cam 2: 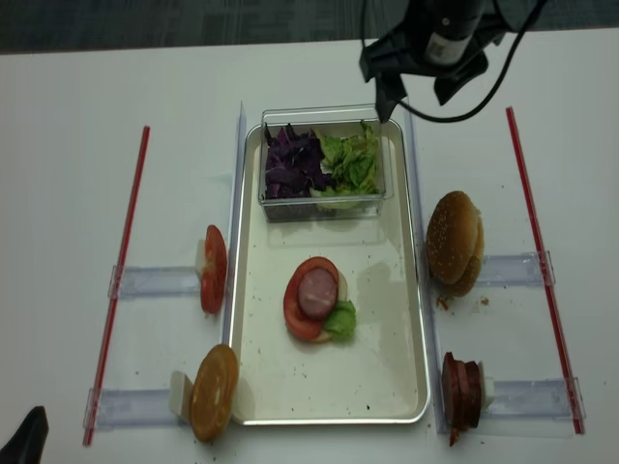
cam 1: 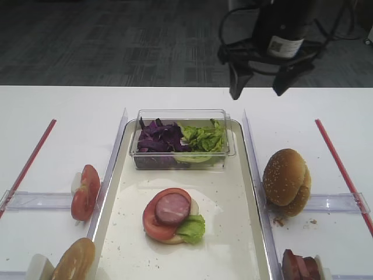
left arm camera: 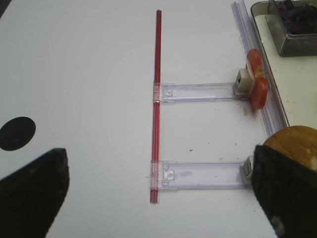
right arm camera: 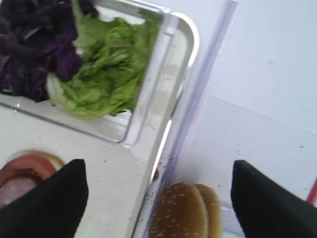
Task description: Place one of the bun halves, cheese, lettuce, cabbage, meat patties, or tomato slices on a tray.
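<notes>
1. The right gripper (cam 1: 257,88) hangs above the far edge of the table, just beyond the far right corner of the tray (cam 1: 247,233), its two black fingers spread wide with nothing between them.

2. Seen from the right wrist, the sesame-seeded bun halves (right arm camera: 185,210) sit low in the picture between the two fingertips, so the bun lies straight ahead of the open jaws and toward the near edge of the table (my reading is that this is the piece the arm is lined up on).

3. In the overhead view the bun halves (cam 1: 286,181) stand on edge just outside the tray's right rim, leaning against each other on a clear holder (cam 1: 335,202); their flat faces run roughly parallel to the tray's long side, so the pair is thinnest across its width.

4. The right arm is plainly the nearer one; the left gripper (left arm camera: 158,193) waits over the table's left side, its fingers apart and empty.

5. On the tray, a stack (cam 1: 172,214) of tomato, meat, lettuce and a pale base already lies near the middle, beside the clear box (cam 1: 180,139) of cabbage and lettuce at the far end.
</notes>
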Tool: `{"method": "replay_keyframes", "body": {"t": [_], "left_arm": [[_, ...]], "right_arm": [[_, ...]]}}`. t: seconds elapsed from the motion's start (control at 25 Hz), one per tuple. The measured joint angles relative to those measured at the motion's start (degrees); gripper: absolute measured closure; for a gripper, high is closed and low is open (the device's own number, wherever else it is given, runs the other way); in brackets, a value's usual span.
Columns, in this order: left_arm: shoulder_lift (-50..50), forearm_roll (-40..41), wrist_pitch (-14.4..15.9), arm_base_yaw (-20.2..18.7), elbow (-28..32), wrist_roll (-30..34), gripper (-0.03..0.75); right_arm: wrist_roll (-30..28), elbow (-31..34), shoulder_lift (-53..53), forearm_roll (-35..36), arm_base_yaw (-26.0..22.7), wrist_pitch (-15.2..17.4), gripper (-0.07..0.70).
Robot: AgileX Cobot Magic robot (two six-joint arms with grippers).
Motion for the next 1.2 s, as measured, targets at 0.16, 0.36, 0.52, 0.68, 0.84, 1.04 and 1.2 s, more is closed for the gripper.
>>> {"method": "replay_keyframes", "body": {"t": [0.16, 0.36, 0.52, 0.68, 0.84, 1.04, 1.2], "left_arm": [[0.0, 0.0, 0.0, 0.0, 0.0, 0.0, 0.026], [0.0, 0.0, 0.0, 0.0, 0.0, 0.0, 0.026], [0.0, 0.0, 0.0, 0.0, 0.0, 0.0, 0.026], [0.0, 0.0, 0.0, 0.0, 0.0, 0.0, 0.026], [0.0, 0.0, 0.0, 0.0, 0.0, 0.0, 0.026], [0.0, 0.0, 0.0, 0.0, 0.0, 0.0, 0.026], [0.0, 0.0, 0.0, 0.0, 0.0, 0.0, 0.026]], "right_arm": [[0.0, 0.0, 0.0, -0.4, -6.3, 0.0, 0.025], [0.0, 0.0, 0.0, -3.3, -12.8, 0.0, 0.033], [0.0, 0.0, 0.0, -4.4, -16.9, 0.0, 0.039], [0.0, 0.0, 0.0, -5.0, -19.0, 0.0, 0.043], [0.3, 0.0, 0.0, -5.0, -19.8, 0.0, 0.043], [0.0, 2.5, -1.9, -5.6, -19.8, -0.1, 0.048], [0.0, 8.1, -6.8, -5.9, -19.8, -0.1, 0.048]]}}
